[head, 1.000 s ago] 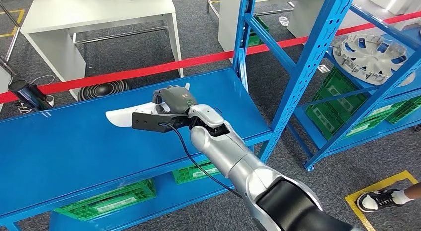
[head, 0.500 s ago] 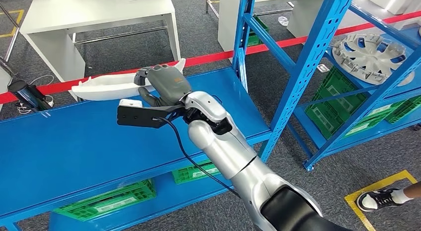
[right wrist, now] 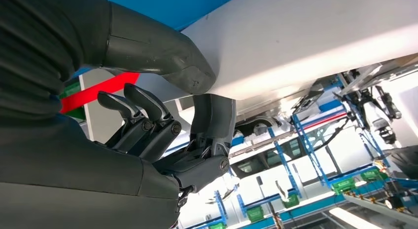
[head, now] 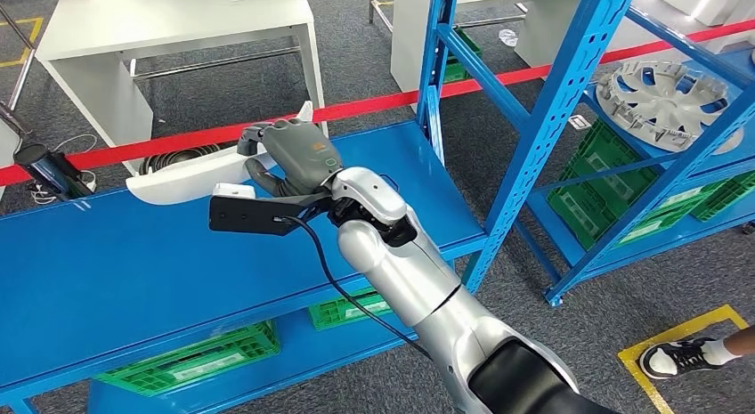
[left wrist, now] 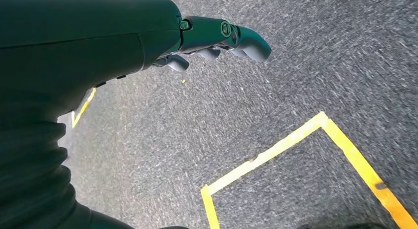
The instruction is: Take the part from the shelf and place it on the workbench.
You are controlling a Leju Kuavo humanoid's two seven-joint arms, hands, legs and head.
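The part [head: 178,175] is a long white curved shell. My right hand [head: 294,156] grips it near its right end and holds it above the back of the blue shelf board [head: 133,271], its far end pointing left and slightly down. In the right wrist view the thumb [right wrist: 162,51] presses on the white part [right wrist: 315,37], with the fingers [right wrist: 212,125] curled under its edge. A white workbench [head: 178,27] stands beyond the shelf, behind the red tape [head: 374,107]. My left hand [left wrist: 217,39] hangs over grey carpet, holding nothing.
Blue shelf uprights [head: 436,67] rise just right of my hand. A silver wheel cover [head: 663,93] lies on the right-hand rack above green crates [head: 614,178]. More green crates [head: 191,361] sit under the shelf. A person's shoe [head: 685,356] stands at the lower right.
My right hand has lifted the white part off the shelf board and carried it up and back-left. In the last half second its left end dipped slightly.
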